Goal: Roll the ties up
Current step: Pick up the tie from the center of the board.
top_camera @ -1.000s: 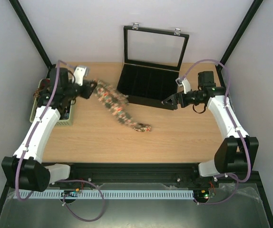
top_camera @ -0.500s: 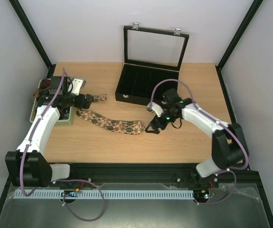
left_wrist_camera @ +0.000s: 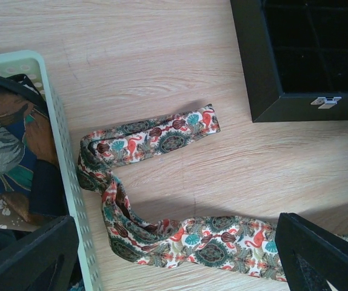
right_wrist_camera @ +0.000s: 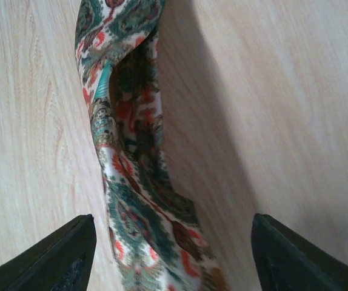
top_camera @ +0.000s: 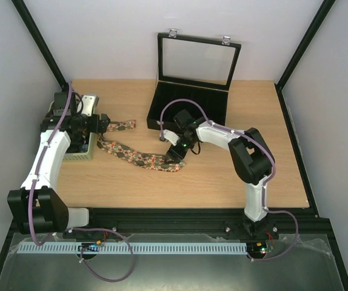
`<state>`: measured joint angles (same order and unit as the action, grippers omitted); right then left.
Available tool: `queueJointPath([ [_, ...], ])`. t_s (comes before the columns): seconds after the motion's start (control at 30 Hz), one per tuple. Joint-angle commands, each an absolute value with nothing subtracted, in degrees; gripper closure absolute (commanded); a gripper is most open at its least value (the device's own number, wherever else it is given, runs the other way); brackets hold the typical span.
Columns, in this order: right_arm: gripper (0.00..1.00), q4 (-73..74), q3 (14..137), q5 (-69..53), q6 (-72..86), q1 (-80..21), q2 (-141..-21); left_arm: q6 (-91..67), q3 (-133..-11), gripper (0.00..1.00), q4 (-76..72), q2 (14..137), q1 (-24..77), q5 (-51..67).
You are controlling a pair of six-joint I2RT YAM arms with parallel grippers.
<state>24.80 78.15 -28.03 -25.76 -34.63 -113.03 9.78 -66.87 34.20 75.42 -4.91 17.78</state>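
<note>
A crooked, loose roll could be started if the right gripper [right_wrist_camera: 177, 254], whose jaws are spread astride the twisted end of the tie [right_wrist_camera: 131, 151] near the middle of the worktop, were closed on one fold only. The fabric could also be dragged whole, since the left gripper [left_wrist_camera: 174, 245] is likewise spread with nothing held. The tie is seen as a limp, narrow paisley band of teal, red and cream, doubled back beside the basket [left_wrist_camera: 65, 157] at the left edge, its short end pointed towards the case [left_wrist_camera: 256, 73].
</note>
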Motion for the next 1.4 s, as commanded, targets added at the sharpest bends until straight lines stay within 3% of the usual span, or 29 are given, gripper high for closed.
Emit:
queueJointPath([
  [0.0,0.39,31.15,78.64,-29.00,-30.43,-36.11,-115.85,10.34,-68.98,0.08,34.25,76.18,-5.48,17.91],
  [0.2,0.97,35.61,71.61,-24.54,-34.73,-35.97,-108.64,14.94,-75.21,0.11,38.77,83.80,-5.60,17.93],
  [0.43,0.99,35.05,59.02,-13.28,-38.55,-35.66,-90.41,22.93,-79.39,0.17,38.65,94.00,-2.89,17.03],
  [0.77,0.99,35.80,48.01,1.44,-41.99,-35.68,-76.74,39.06,-88.70,0.24,36.54,112.91,3.50,16.52],
  [1.1,0.99,36.96,45.15,5.25,-41.34,-35.68,-69.78,42.31,-120.85,0.32,50.28,137.22,3.78,20.00],
  [1.37,0.99,38.55,46.27,6.43,-40.13,-35.68,-68.92,46.08,-124.45,0.35,51.84,141.79,3.67,24.23],
])
